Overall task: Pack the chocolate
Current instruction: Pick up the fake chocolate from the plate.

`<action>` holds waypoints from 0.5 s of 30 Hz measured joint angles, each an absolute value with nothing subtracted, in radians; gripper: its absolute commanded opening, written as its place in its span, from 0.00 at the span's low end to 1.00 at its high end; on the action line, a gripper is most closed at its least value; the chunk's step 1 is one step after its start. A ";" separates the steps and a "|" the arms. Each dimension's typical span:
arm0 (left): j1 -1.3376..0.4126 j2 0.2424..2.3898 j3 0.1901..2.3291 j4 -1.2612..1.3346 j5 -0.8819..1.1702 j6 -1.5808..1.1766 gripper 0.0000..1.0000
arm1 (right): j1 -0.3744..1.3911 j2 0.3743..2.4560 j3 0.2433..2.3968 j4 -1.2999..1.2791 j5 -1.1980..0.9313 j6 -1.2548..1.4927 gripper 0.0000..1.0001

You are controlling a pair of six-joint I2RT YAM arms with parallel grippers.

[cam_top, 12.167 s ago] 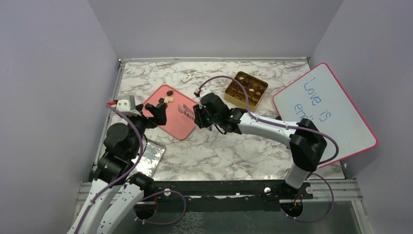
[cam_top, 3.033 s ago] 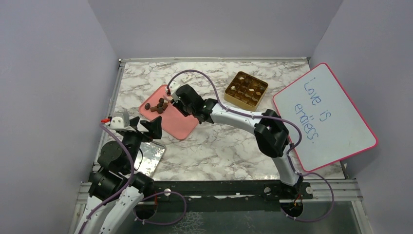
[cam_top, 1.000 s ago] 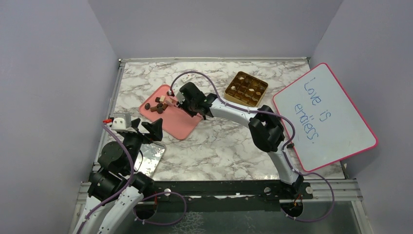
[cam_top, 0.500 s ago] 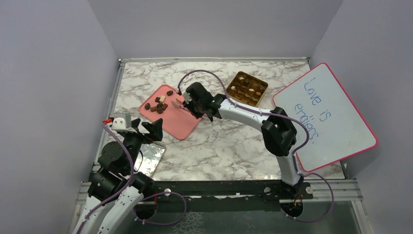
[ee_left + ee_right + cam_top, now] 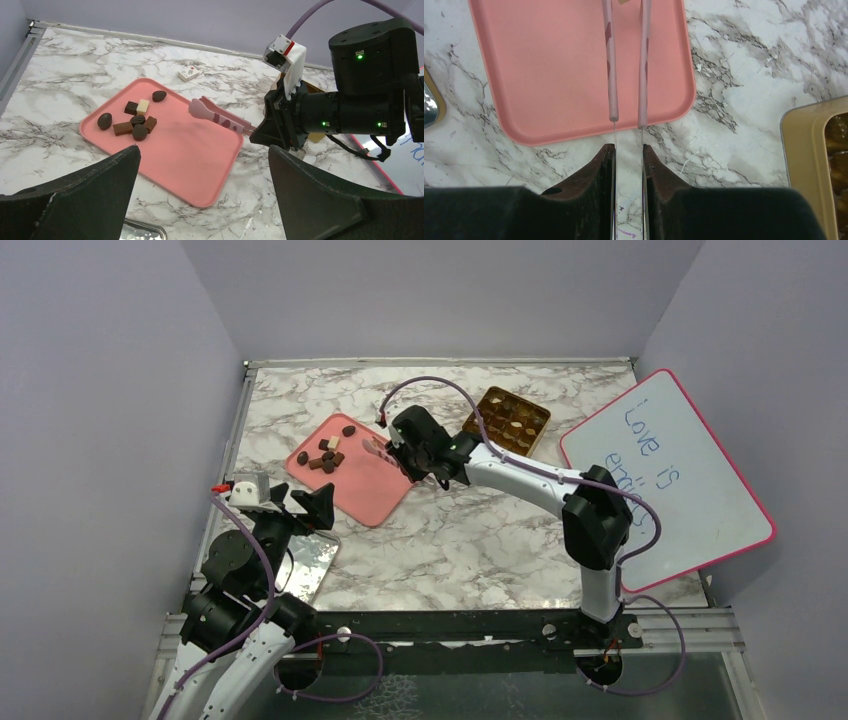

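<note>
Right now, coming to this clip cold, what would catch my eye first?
First, the right end effector gripping pink tweezers, their tips reaching out over the pink tray. Next, the chocolate clustered in the tray's far-left part. Then the whiteboard with blue handwriting at the table's right.
</note>
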State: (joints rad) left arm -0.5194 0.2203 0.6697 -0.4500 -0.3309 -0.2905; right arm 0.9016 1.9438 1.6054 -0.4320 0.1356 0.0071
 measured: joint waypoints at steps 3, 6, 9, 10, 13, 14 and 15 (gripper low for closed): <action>-0.519 0.220 0.670 -0.451 -0.331 -0.290 0.99 | 0.899 1.934 1.599 -0.453 0.155 0.033 0.24; -0.519 0.220 0.670 -0.451 -0.331 -0.291 0.99 | 0.890 1.920 1.583 -0.475 0.168 0.054 0.25; -0.519 0.218 0.670 -0.451 -0.331 -0.291 0.99 | 0.883 1.895 1.565 -0.501 0.173 0.075 0.25; -0.519 0.218 0.670 -0.451 -0.331 -0.291 0.99 | 0.880 1.884 1.557 -0.510 0.174 0.083 0.25; -0.519 0.215 0.670 -0.451 -0.331 -0.291 0.99 | 0.863 1.850 1.543 -0.535 0.179 0.106 0.25; -0.519 0.214 0.670 -0.451 -0.331 -0.291 0.99 | 0.856 1.838 1.540 -0.541 0.183 0.113 0.25; -0.519 0.214 0.670 -0.451 -0.331 -0.291 0.99 | 0.849 1.826 1.536 -0.548 0.187 0.121 0.25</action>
